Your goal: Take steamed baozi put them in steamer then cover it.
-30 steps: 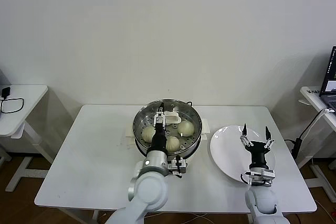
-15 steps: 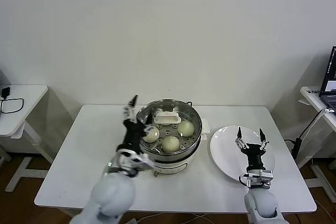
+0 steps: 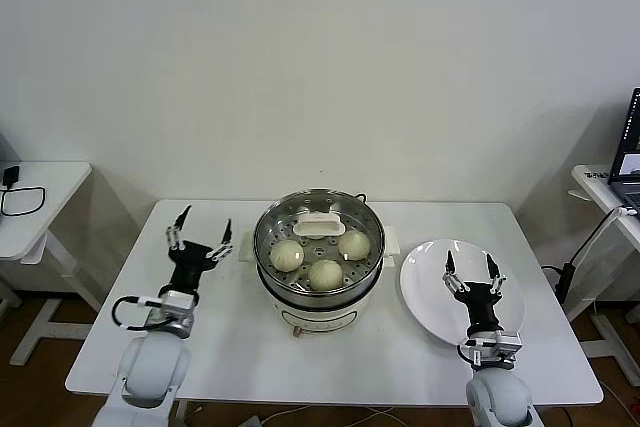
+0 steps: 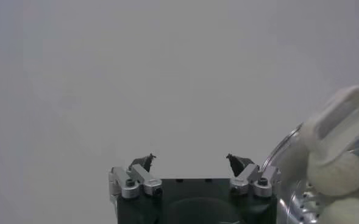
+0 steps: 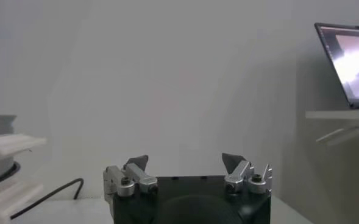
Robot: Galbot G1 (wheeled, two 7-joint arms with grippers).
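Observation:
The steamer [image 3: 318, 285] stands mid-table, its shiny pot on a cream base. The glass cover [image 3: 275, 232] lies on it, white handle [image 3: 318, 224] toward the back. Through the glass I see three steamed baozi [image 3: 287, 255] [image 3: 326, 274] [image 3: 353, 243]. My left gripper [image 3: 203, 227] stands open to the left of the steamer, fingers pointing toward the back wall, holding nothing. In the left wrist view it [image 4: 190, 159] is empty, with the steamer's edge [image 4: 344, 128] beside it. My right gripper [image 3: 470, 265] is open above the white plate [image 3: 425, 297]; the right wrist view shows it [image 5: 184, 159] empty.
The plate lies bare to the right of the steamer. A power cable [image 5: 51, 195] runs behind the steamer. A small side table [image 3: 40, 197] with a cord stands far left. A laptop [image 5: 350, 61] sits on a stand far right.
My left gripper has left the cover's handle and swung out to the left of the steamer. The cover stays on the pot. The right gripper has shifted slightly nearer and left.

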